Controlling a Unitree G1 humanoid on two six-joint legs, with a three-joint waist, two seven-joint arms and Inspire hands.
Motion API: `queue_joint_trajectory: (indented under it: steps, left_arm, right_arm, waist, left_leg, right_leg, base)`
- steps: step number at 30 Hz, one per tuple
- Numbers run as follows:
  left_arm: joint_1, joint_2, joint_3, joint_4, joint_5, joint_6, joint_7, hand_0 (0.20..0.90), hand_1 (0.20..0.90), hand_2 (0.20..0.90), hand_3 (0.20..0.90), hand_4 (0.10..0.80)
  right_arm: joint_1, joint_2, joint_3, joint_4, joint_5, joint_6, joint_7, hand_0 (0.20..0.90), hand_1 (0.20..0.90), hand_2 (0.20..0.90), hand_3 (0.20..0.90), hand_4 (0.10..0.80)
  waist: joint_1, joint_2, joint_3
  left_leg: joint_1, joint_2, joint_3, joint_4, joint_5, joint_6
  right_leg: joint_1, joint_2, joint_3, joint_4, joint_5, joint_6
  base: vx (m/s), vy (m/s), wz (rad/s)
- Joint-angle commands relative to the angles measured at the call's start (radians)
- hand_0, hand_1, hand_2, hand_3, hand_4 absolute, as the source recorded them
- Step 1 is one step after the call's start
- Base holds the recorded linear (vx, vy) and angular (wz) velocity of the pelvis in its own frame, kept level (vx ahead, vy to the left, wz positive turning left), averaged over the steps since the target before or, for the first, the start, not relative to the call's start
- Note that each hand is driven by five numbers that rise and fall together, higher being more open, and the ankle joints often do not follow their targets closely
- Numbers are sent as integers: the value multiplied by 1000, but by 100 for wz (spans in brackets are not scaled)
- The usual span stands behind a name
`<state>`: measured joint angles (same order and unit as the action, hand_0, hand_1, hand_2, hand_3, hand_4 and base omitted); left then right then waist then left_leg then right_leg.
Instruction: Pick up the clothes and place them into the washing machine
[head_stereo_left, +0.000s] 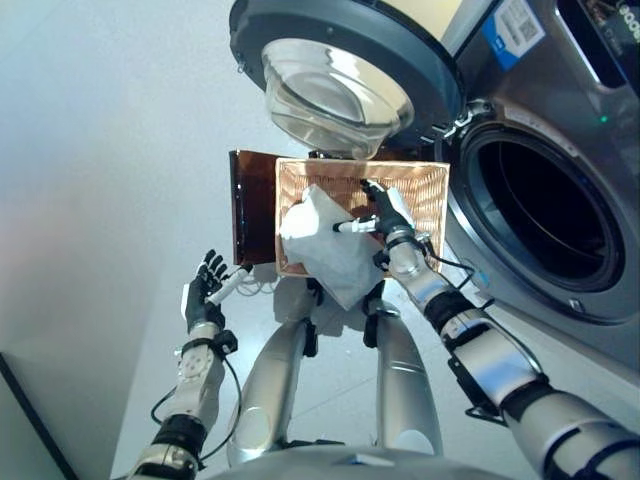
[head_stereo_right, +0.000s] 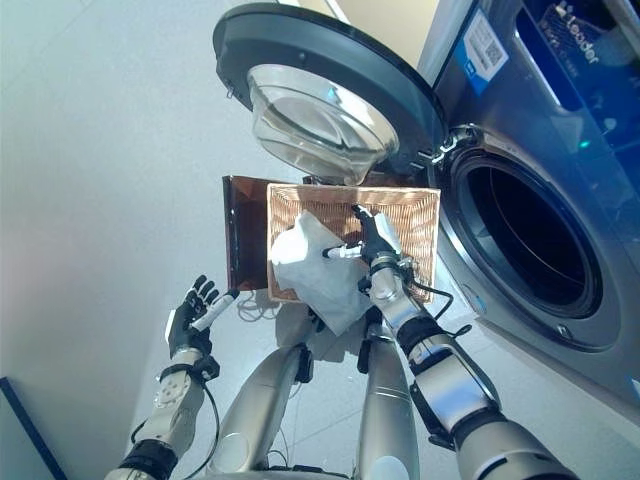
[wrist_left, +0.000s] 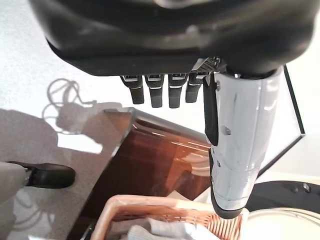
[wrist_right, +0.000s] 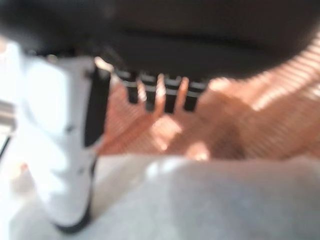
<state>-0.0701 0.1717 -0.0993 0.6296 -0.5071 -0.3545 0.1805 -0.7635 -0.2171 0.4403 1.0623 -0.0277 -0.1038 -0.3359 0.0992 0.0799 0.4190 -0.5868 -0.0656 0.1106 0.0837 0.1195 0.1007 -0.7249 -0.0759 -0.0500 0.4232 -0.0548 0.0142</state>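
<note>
The white cloth (head_stereo_left: 330, 250) slumps soft and light half over the wicker basket's (head_stereo_left: 430, 200) near rim, the right hand's (head_stereo_left: 385, 215) relaxed, unclosed fingers over it, best bunched mid-fold; the left hand (head_stereo_left: 205, 290) hangs open.

A dark brown low table (head_stereo_left: 252, 205) stands on the pale grey floor (head_stereo_left: 110, 150).

Silver-grey arms, dark hands (head_stereo_left: 203, 290) (white-covered thumbs), black wrist bands.
</note>
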Motion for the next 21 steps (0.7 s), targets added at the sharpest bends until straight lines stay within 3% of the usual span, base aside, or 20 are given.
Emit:
queue_joint_trajectory:
  steps: [1, 21]
  left_arm:
    - [50, 58, 6, -74, 27, -37, 47, 900, 900, 900, 900, 800]
    - [33, 53, -17, -73, 36, -33, 93, 900, 900, 900, 900, 800]
  right_arm:
    - [-7, 77, 61, 18, 8, -19, -30, 900, 900, 900, 900, 800]
    - [24, 168, 120, 139, -34, -4, -54, 900, 900, 900, 900, 800]
  waist:
    - [16, 4, -55]
    - [9, 7, -23]
  left_leg:
    - [-93, -15, 22, 69, -49, -68]
    - [-136, -14, 26, 100, -58, -65]
  right_leg:
    - [-23, -4, -15, -139, 131, 20]
    - [-57, -5, -14, -119, 131, 18]
  base:
    - [0, 0, 0]
    - [0, 0, 0]
